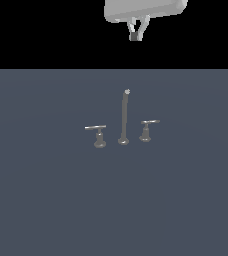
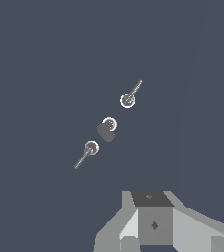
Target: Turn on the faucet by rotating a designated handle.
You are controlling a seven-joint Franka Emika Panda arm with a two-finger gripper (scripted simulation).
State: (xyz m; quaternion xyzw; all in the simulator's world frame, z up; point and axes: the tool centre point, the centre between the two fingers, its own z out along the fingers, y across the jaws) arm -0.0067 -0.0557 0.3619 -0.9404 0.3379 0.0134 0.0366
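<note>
Exterior view. Logged the gripper high above the dark floor, well clear of the faucet and roughly at 12 o'clock from it. Saw two fingers angled toward one point at their tips. Could not tell whether the jaws were released or clenched; saw nothing between them. Found the faucet's spout upright at mid-scene, pale tip uppermost. Located the handle, with the shorter crossbar, near the spout at 3 o'clock, on the exterior view's right, standing on its flared base with the bar roughly level. Recorded the longer-barred handle at 9 o'clock from the spout, likewise upright. Noted all three pieces standing apart, none touched by the gripper.

Wrist view. Looked down on the set from above. Saw the spout between two round bases, all three in one slanted row, bars pointing outward in opposite directions. Could not tell which base carried the shorter bar. Made out only the gripper's pale body in the foreground, fingertips unclear.
</note>
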